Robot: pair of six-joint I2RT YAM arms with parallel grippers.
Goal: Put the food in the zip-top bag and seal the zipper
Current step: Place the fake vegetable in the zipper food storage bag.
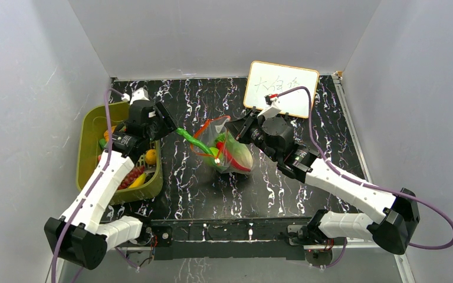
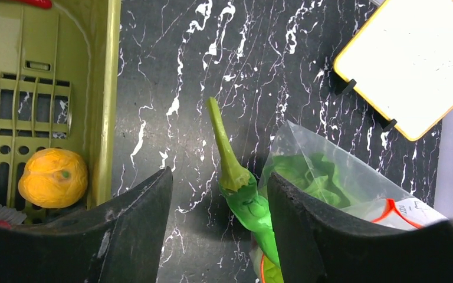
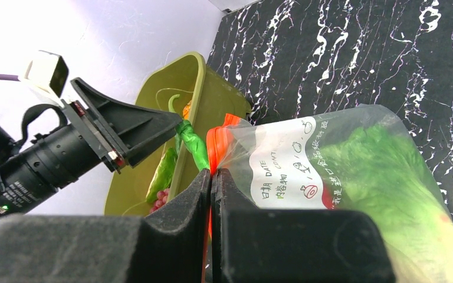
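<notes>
I read "日期 DATE" and, I think, "内容物 CONT…" on the zip-top bag's [image 3: 354, 147] white panel [image 3: 286, 168]; the whiteboard's [image 1: 281, 88] handwriting is illegible.

Olive-green plastic basket [image 1: 84, 150]: slotted floor, solid rim. It sits on a black marble-pattern tabletop [image 1: 183, 177] with white veining. Whiteboard [image 1: 283, 88], yellow-orange frame, dark handwritten marks: well apart from the basket, to its right and farther back, propped at a tilt, small black clips on one edge. Plain grey walls [image 1: 224, 35] rise just left of the basket and behind it.
</notes>
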